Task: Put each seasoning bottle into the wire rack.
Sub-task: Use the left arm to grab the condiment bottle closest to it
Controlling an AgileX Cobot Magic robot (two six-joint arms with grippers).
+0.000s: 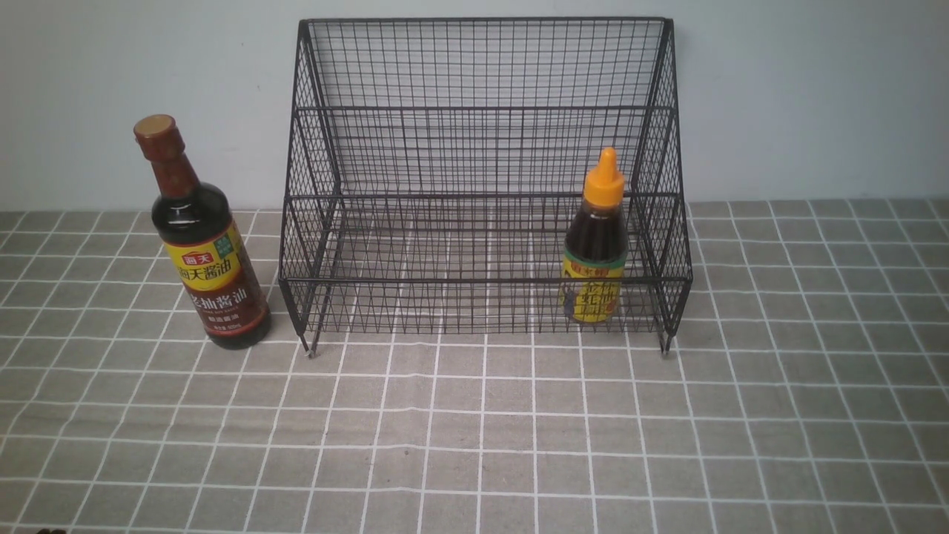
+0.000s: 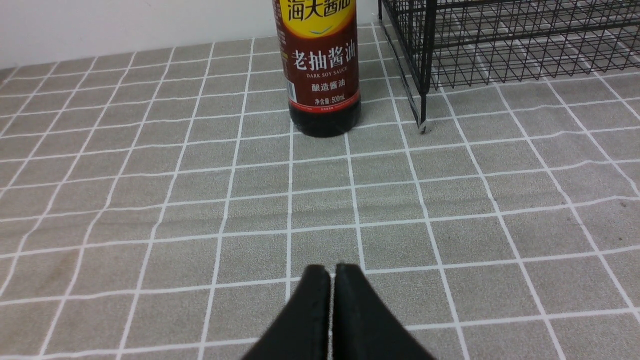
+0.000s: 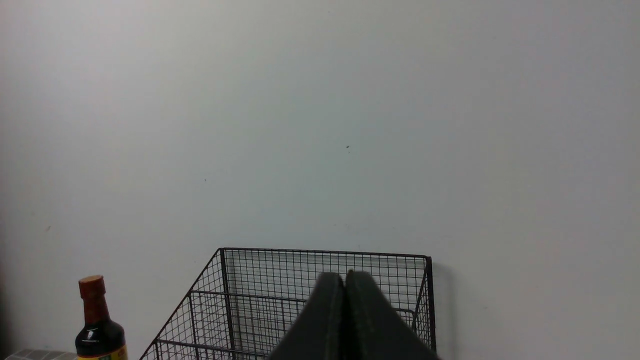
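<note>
Tall seasoning bottle (image 1: 202,237), front view: stands on the surface (image 1: 474,430) just left of the wire rack (image 1: 482,110), outside it. The short seasoning bottle (image 1: 595,245) stands upright inside the rack's lower tier, at the right end.

Left wrist view: the left hand (image 2: 332,270) is pressed together and empty, apart from the tall seasoning bottle.

Right wrist view: the right hand (image 3: 344,277) is pressed together and empty, raised, facing the wall (image 3: 320,125).

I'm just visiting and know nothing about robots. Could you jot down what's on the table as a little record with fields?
Rack: black wire rack on a checked cloth
In rack: short bottle, orange cap, upright, lower level, right end
Outside rack: tall bottle, standing on the cloth at the rack's left
Arms: left gripper shut, empty, facing the tall bottle; right gripper shut, empty, aimed over the rack
Remaining: tall bottle
</note>
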